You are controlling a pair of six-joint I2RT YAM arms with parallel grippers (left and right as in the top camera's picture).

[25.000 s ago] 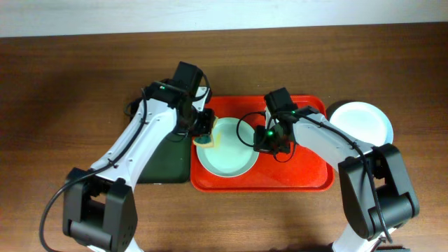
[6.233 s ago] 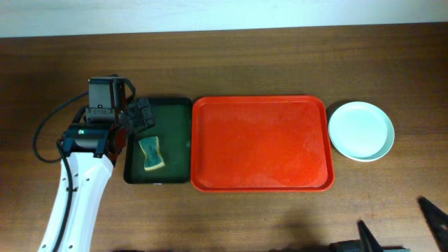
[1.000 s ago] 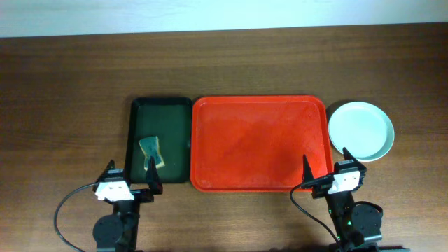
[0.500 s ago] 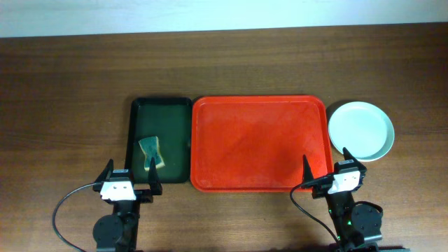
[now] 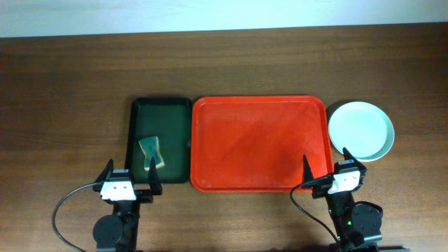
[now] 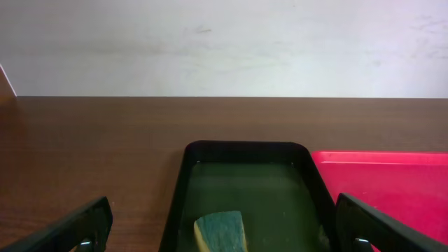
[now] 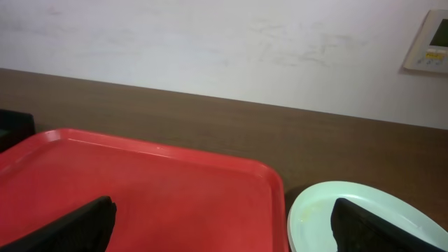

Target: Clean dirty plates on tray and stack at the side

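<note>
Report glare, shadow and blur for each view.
Overhead: even light, faint sheen on the red tray, everything sharp. Left wrist: sponge cropped at the bottom, fingers dark silhouettes. Right wrist: pale highlight along the tray rim, plates slightly soft.

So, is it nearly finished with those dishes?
It looks finished. The red tray is bare, the plates sit stacked just off its right edge, and the sponge lies in the green tray. The left gripper and right gripper are open, holding nothing. Nothing visibly remains.
</note>
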